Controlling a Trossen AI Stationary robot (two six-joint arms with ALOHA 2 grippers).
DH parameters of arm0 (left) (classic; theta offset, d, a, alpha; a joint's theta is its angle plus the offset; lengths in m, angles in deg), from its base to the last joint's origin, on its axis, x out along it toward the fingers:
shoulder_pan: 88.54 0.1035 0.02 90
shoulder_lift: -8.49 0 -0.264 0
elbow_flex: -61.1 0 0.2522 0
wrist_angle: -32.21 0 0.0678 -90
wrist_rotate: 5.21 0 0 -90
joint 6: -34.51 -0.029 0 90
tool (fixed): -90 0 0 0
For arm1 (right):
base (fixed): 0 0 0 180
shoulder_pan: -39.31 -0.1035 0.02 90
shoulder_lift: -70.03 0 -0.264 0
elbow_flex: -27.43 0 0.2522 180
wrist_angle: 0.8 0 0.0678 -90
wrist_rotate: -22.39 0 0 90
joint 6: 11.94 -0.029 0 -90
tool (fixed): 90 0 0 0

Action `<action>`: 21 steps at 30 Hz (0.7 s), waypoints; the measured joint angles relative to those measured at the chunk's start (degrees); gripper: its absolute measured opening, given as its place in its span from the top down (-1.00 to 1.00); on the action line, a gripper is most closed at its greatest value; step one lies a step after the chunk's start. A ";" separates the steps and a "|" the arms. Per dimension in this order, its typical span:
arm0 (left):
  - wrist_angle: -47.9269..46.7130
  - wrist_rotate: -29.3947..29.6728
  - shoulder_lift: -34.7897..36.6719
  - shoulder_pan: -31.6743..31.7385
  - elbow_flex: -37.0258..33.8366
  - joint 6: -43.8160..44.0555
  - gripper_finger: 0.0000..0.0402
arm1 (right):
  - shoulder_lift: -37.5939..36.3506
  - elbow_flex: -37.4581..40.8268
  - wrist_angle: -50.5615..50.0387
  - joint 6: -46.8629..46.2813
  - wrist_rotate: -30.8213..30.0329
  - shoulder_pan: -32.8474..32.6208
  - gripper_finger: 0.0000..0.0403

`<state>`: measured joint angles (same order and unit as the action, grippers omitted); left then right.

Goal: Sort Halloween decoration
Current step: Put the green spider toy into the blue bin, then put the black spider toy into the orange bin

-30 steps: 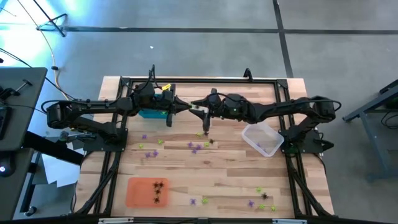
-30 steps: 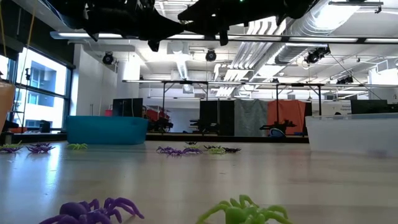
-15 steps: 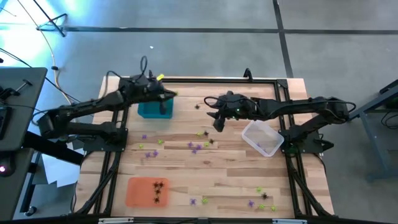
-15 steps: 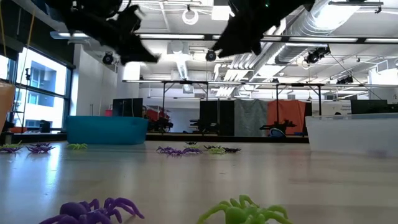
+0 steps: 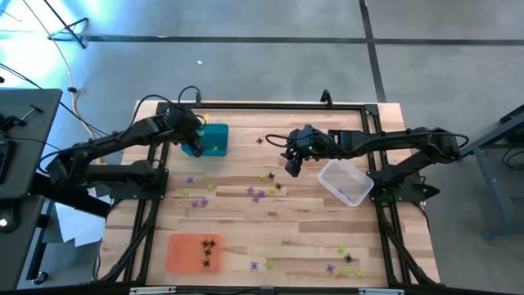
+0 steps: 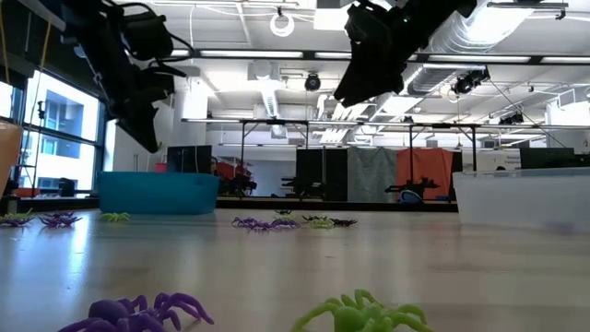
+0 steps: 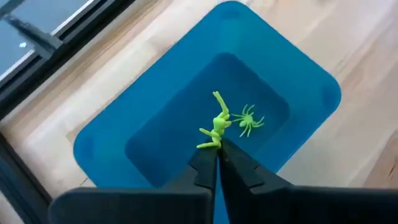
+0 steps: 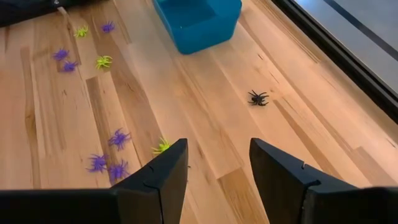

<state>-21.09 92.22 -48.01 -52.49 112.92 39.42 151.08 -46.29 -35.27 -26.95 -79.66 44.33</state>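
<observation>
While my left gripper (image 7: 217,151) pinches a tiny yellow-green plastic spider (image 7: 216,124) above the teal rectangular plastic tray (image 7: 292,81), I should open squarely over its middle, beside the spider already inside (image 7: 249,119). My right gripper (image 8: 214,158) hangs open above the wooden table (image 8: 205,93).

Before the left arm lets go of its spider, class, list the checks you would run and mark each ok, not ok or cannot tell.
1. Left gripper shut on the yellow-green spider: ok.
2. Gripper above the teal tray: ok.
3. Tray already holds a matching yellow-green spider only: ok.
4. Right gripper open, empty, away from the tray: ok.
5. Black spider lying loose on the table, not yet sorted: not ok.
6. Height of the held spider above the tray floor: cannot tell.
</observation>
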 joint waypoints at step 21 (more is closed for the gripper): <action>7.00 -4.93 -3.51 -0.01 2.95 -3.65 0.55 | 0.02 -0.02 -0.39 0.31 0.00 0.00 0.16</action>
<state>-14.08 87.29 -51.51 -52.51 115.87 35.77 151.10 -46.31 -35.65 -26.65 -79.67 44.33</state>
